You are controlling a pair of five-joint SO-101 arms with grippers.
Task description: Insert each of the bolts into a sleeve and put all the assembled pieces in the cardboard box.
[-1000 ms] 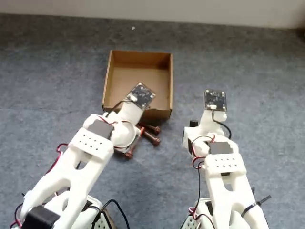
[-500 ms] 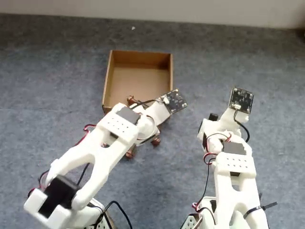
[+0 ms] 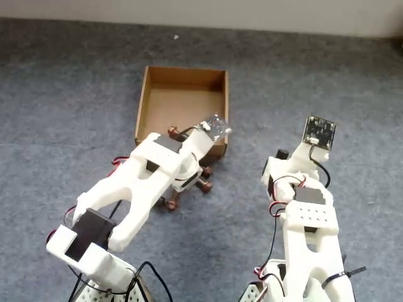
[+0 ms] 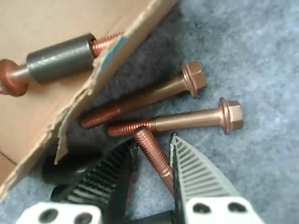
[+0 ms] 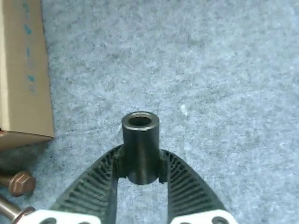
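Note:
My left gripper (image 4: 154,142) hangs over the carpet just in front of the cardboard box (image 3: 182,100), part open around the threaded end of a copper bolt (image 4: 156,158). Two more bolts (image 4: 154,93) (image 4: 191,119) lie side by side beyond it, and a loose black sleeve (image 4: 58,170) rests against the box wall. One assembled bolt and sleeve (image 4: 58,58) lies inside the box, also seen from above as the assembled piece (image 3: 173,132). My right gripper (image 5: 140,161), right of the box, is shut on a dark sleeve (image 5: 140,140) held with its open bore up.
Grey carpet covers the whole surface. The box's front wall (image 4: 117,51) is torn and stands right beside the bolts. Bolt heads (image 5: 18,183) show near the box corner (image 5: 23,70). Open carpet lies to the right of my right arm (image 3: 305,214).
The left arm has swung right and settled low over the bolts by the box front. The right arm shifted right with its sleeve, then stayed still.

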